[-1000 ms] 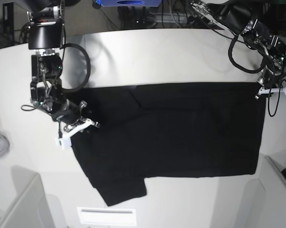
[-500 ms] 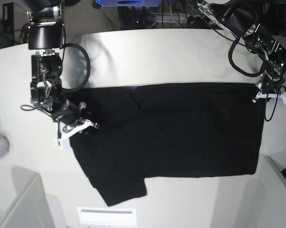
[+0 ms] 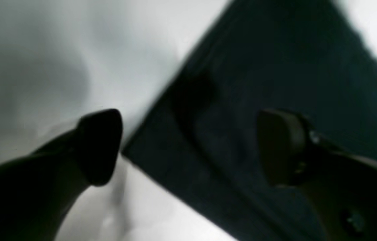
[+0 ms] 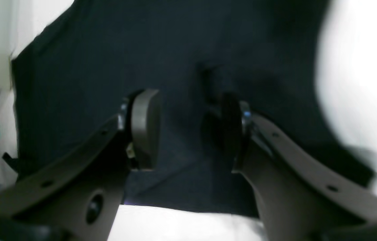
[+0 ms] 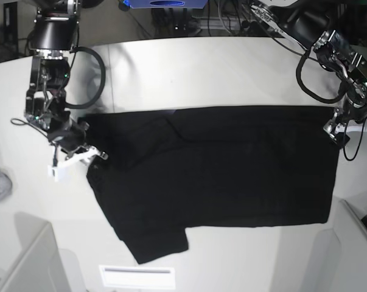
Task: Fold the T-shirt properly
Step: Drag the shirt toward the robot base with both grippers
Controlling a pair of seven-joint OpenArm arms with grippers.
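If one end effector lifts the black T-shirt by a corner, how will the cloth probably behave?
The T-shirt lies flat and thin on the table, so it is probably floppy and would drape instead of holding its shape. It looks light for its spread. Lifted by one corner, the rest would likely drag and bunch, since one sleeve already sticks out loose.

My top view is bright and sharp, with soft light from above and a shiny patch on the white tabletop (image 5: 189,67). The T-shirt (image 5: 232,170) is so black I can hardly see its folds. Both my wrist views are blurry and dim, and the tabletop glows too white there.
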